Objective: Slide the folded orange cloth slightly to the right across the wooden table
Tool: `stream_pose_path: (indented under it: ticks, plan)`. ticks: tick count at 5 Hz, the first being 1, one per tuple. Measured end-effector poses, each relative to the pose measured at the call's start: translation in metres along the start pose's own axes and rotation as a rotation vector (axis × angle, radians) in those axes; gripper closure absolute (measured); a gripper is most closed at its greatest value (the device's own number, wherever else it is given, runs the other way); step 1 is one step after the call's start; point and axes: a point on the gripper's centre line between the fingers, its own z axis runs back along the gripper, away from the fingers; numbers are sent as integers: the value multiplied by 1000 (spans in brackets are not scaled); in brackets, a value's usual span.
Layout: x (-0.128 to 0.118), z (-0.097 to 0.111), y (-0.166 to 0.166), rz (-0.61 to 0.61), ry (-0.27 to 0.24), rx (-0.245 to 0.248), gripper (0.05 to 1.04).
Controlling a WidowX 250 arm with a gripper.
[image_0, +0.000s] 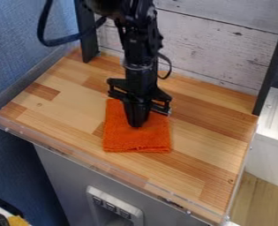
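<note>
From my fixed camera, I see a wooden desk edged by a clear rim, pale planks at one o'clock, black posts at eleven and two, a blue wall at ten, and a socket strip at six.

Cloth on tabletop, pincer over cloth, wall behind tabletop, rail along its front, partition to its left

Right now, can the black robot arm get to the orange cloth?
Probably yes. Its end effector points down right at the orange cloth, and I see nothing else in the way. I can't tell if they're already touching.
</note>
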Motion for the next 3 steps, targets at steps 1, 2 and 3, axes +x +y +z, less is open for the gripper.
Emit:
stream_pose_path:
  ticks: [1,2,3]
  plan:
    - [1,-7,0,2,8,0,1025]
    - [3,-8,0,13,2,1,1025]
    - [3,-9,1,15,0,6,1025]
